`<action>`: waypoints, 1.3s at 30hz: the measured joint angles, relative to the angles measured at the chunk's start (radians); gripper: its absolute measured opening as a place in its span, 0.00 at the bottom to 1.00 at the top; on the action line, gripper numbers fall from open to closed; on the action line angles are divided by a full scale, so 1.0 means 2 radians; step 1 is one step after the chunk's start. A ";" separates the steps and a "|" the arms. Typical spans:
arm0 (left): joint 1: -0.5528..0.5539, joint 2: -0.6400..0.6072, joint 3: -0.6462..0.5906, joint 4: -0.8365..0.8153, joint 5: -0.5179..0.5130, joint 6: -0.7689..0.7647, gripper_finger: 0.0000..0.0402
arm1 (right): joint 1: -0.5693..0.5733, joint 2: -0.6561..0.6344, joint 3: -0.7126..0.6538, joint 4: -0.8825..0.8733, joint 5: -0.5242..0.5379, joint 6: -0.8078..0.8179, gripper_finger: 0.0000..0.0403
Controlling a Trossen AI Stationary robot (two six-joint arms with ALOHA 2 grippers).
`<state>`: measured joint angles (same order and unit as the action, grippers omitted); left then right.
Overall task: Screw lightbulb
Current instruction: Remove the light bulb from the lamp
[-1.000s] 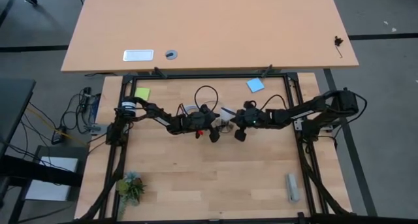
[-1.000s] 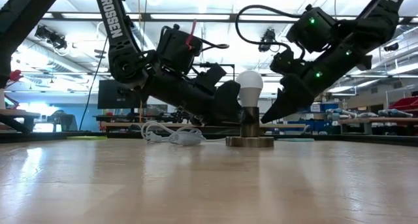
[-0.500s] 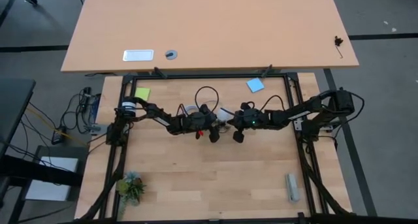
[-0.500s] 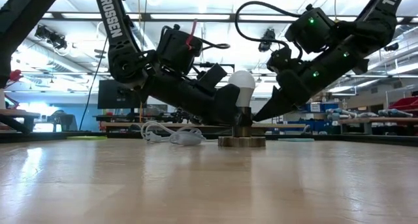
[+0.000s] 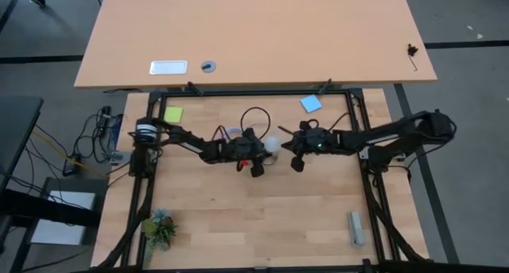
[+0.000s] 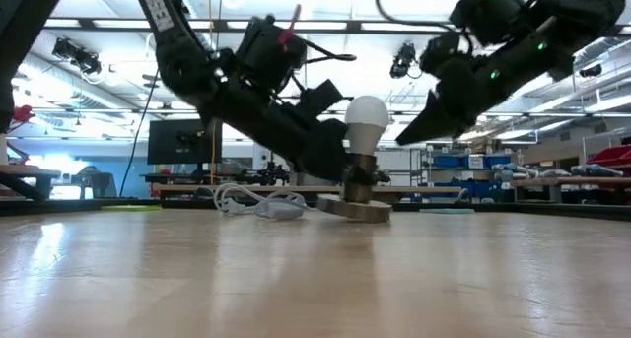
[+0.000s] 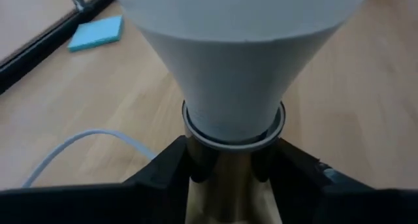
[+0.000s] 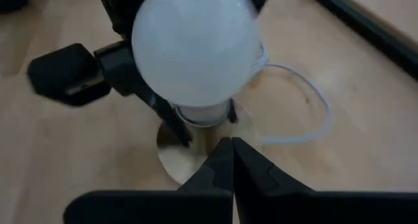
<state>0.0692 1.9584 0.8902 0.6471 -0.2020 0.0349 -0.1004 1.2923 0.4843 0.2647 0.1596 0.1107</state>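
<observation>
My left gripper (image 6: 347, 172) clamps the brass stem of the socket (image 6: 353, 206) just under the bulb (image 6: 366, 122) (base seemingly tipped off the table (image 6: 315, 279) on one side), while my right gripper (image 6: 406, 136), fingers together, hangs beside the bulb, apart from it.

Two dark, near-black jointed arms are shown, each built of slim links joined by bulkier rounded housings. White capital lettering is printed along a link of the left arm in the low view. A white band with dark stripes is seen near the left arm's base in the high view. A black cable is looped above each wrist, and a short red piece is seen on the left wrist housing. Small green lights are lit on the right arm's housing. Each arm is ended by two flat, matte black, tapering fingers.
</observation>
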 joint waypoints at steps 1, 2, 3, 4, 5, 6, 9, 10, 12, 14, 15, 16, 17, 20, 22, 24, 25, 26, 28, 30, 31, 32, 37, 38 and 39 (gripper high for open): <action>0.000 -0.013 -0.001 -0.023 0.000 0.009 0.40 | 0.000 -0.015 0.000 -0.012 0.000 0.001 0.02; 0.000 -0.026 -0.001 -0.040 0.000 0.018 0.40 | 0.000 -0.027 0.000 -0.019 0.000 0.003 0.03; 0.000 -0.041 0.000 -0.062 0.000 0.025 0.40 | 0.000 -0.042 0.000 -0.027 0.000 0.007 0.03; 0.000 -0.054 0.000 -0.082 -0.001 0.033 0.40 | 0.000 -0.057 0.000 -0.035 0.000 0.012 0.04; 0.000 -0.066 0.000 -0.097 -0.001 0.041 0.40 | 0.000 -0.069 0.003 -0.040 0.000 0.017 0.05; 0.000 -0.079 0.001 -0.116 -0.001 0.049 0.40 | 0.000 -0.079 0.010 -0.057 0.000 0.024 0.07; 0.000 -0.106 0.000 -0.160 -0.001 0.067 0.40 | 0.000 -0.098 0.045 -0.127 -0.011 0.035 0.13; 0.000 -0.115 0.000 -0.179 -0.002 0.074 0.40 | 0.000 -0.100 0.059 -0.150 -0.017 0.035 0.16; 0.000 -0.126 0.008 -0.213 -0.006 0.084 0.40 | 0.004 -0.099 0.090 -0.189 -0.027 0.033 0.23; 0.000 -0.128 0.024 -0.258 -0.014 0.095 0.40 | 0.009 -0.094 0.119 -0.216 -0.035 0.016 0.31; 0.000 -0.127 0.033 -0.282 -0.020 0.100 0.40 | 0.012 -0.090 0.135 -0.225 -0.037 0.006 0.36; 0.000 -0.126 0.042 -0.305 -0.024 0.105 0.40 | 0.014 -0.089 0.149 -0.239 -0.038 -0.003 0.40; 0.000 -0.124 0.052 -0.322 -0.030 0.110 0.40 | 0.017 -0.081 0.165 -0.250 -0.038 -0.011 0.44; 0.000 -0.121 0.075 -0.361 -0.046 0.113 0.40 | 0.023 -0.055 0.215 -0.288 -0.038 -0.019 0.56; 0.000 -0.121 0.087 -0.371 -0.054 0.112 0.40 | 0.027 -0.031 0.247 -0.312 -0.038 -0.020 0.63; 0.000 -0.122 0.095 -0.381 -0.061 0.112 0.40 | 0.028 -0.004 0.273 -0.336 -0.038 -0.016 0.69; 0.000 -0.122 0.100 -0.382 -0.062 0.112 0.40 | 0.028 0.009 0.286 -0.351 -0.038 -0.014 0.71; 0.000 -0.122 0.104 -0.384 -0.061 0.112 0.40 | 0.028 0.024 0.301 -0.362 -0.038 -0.014 0.74; 0.000 -0.122 0.110 -0.401 -0.063 0.111 0.40 | 0.028 0.045 0.324 -0.382 -0.038 -0.014 0.77; 0.000 -0.122 0.113 -0.409 -0.069 0.109 0.40 | 0.028 0.065 0.346 -0.400 -0.037 -0.013 0.80; 0.000 -0.122 0.113 -0.412 -0.072 0.109 0.40 | 0.028 0.073 0.356 -0.407 -0.037 -0.014 0.81; 0.001 -0.122 0.113 -0.414 -0.073 0.108 0.40 | 0.028 0.080 0.364 -0.412 -0.034 -0.014 0.82; 0.000 -0.122 0.114 -0.419 -0.073 0.096 0.40 | 0.026 0.101 0.396 -0.431 -0.012 -0.012 0.85; 0.000 -0.122 0.114 -0.419 -0.073 0.094 0.40 | 0.025 0.106 0.399 -0.433 -0.011 -0.012 0.85; -0.001 -0.122 0.114 -0.418 -0.073 0.093 0.40 | 0.023 0.110 0.402 -0.432 -0.011 -0.012 0.85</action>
<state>0.0667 1.7138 1.1183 -0.1891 -0.3473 0.2216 -0.0546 1.5114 1.2887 -0.5992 0.1368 0.0865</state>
